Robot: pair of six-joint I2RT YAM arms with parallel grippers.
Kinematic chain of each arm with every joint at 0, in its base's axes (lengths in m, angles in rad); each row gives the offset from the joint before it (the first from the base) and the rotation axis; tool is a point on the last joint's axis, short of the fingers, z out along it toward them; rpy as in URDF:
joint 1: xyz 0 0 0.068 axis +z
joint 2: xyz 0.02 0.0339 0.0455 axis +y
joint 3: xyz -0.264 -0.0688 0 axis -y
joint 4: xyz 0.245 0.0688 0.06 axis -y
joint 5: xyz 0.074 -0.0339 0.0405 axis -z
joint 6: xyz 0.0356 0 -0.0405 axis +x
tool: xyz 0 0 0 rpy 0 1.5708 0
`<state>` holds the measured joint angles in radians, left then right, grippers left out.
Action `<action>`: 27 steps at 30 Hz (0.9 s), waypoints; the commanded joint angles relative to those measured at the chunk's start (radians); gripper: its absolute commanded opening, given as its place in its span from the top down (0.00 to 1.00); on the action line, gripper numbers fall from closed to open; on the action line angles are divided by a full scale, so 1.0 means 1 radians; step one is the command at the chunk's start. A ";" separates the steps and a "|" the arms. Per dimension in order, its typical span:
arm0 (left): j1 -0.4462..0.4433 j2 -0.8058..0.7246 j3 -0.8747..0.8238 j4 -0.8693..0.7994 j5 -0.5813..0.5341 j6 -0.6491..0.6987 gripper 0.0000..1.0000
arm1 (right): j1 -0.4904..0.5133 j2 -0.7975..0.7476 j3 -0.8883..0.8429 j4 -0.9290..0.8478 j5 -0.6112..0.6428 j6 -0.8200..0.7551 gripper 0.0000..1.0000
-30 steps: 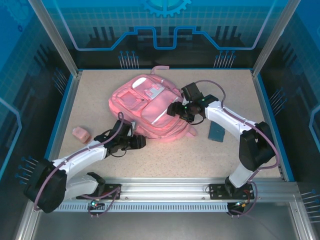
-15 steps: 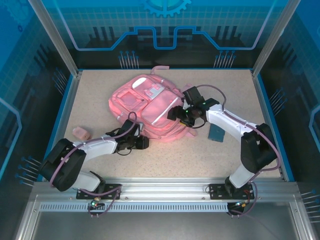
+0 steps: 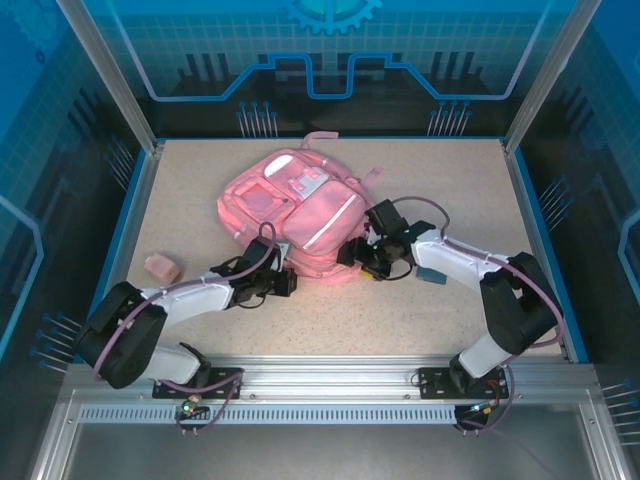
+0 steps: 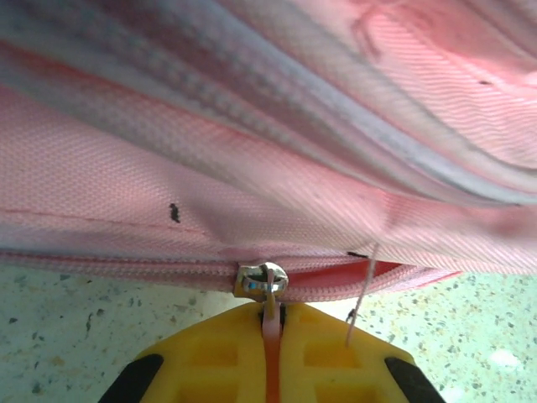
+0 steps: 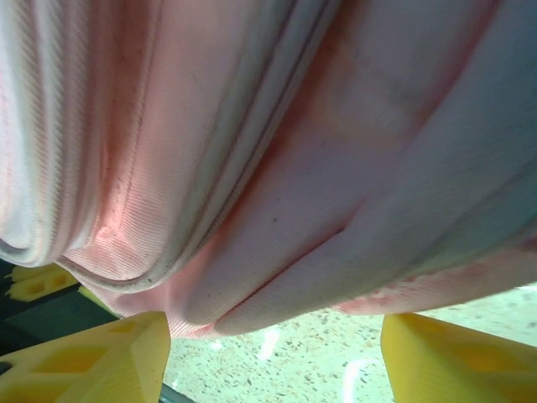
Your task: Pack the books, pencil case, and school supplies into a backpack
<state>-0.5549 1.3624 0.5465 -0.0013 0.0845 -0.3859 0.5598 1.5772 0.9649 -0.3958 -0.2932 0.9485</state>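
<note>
The jaws of the left gripper (image 4: 272,312) are closed on the zipper pull (image 4: 270,336) at the near edge of the backpack (image 3: 295,205). The jaws of the right gripper (image 5: 273,336) are spread open beside its near right corner. The backpack is laid flat in the middle of the surface (image 3: 460,190).

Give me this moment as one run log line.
left gripper shut on zipper pull | right gripper open at backpack edge | teal piece lying loose

Bright, even overhead light covers the worktop (image 3: 450,190), shadows short and soft; the glass walls (image 3: 60,200) glow blue. The left wrist view is crisp on the backpack (image 4: 252,168) weave, softer at the top. The right wrist view is blurred, its fabric shaded underneath
</note>
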 commanded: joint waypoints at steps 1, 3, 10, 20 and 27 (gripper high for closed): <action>-0.037 -0.063 -0.029 0.014 -0.021 -0.002 1.00 | 0.040 0.019 -0.024 0.179 -0.062 0.088 0.33; -0.055 -0.089 -0.043 0.017 -0.029 -0.017 1.00 | 0.064 0.031 -0.040 0.260 -0.057 0.133 0.36; -0.142 -0.170 -0.083 0.076 -0.054 -0.085 1.00 | 0.137 0.069 -0.068 0.435 0.045 0.253 0.65; -0.288 -0.054 0.000 0.243 -0.043 -0.164 1.00 | 0.190 0.118 -0.040 0.496 0.069 0.288 0.72; -0.275 0.003 0.017 0.279 -0.001 -0.228 0.86 | 0.145 -0.048 -0.153 0.323 0.151 0.232 0.55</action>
<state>-0.8070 1.3834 0.5152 0.1577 -0.0433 -0.5884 0.7155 1.6165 0.8474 -0.0486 -0.1635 1.2076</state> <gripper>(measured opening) 0.113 0.434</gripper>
